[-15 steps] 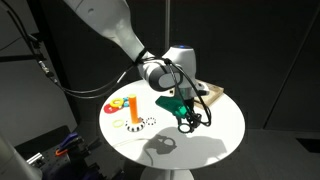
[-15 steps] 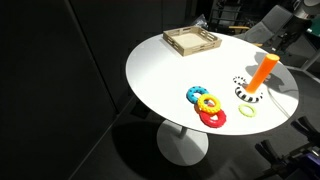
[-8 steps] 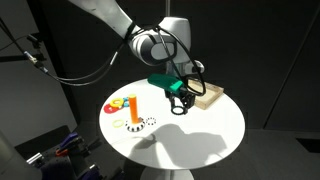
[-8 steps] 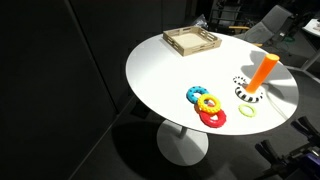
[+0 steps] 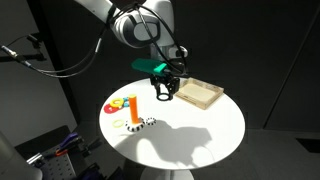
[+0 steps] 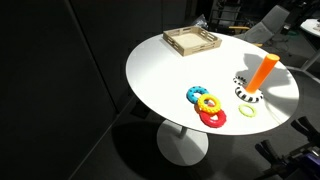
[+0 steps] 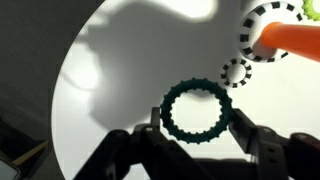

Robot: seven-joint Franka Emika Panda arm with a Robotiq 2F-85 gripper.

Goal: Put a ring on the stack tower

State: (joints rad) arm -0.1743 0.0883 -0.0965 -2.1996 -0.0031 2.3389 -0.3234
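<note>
Claw (image 7: 197, 128) holds the ring (image 7: 168, 110) tight, high over the table (image 7: 110, 70). The stack tower (image 7: 292, 36) is off to one side. If the hole misses the tower's tip, the ring could bump it and drop.

Raised claw (image 5: 165, 93), clamped on the ring (image 7: 169, 112)

A round white pedestal counter (image 6: 165, 80) stands brightly lit, hard shadows across it, amid black drapes (image 5: 265, 50), or perhaps dark walls; the floor (image 6: 60, 150) beneath is dim grey
</note>
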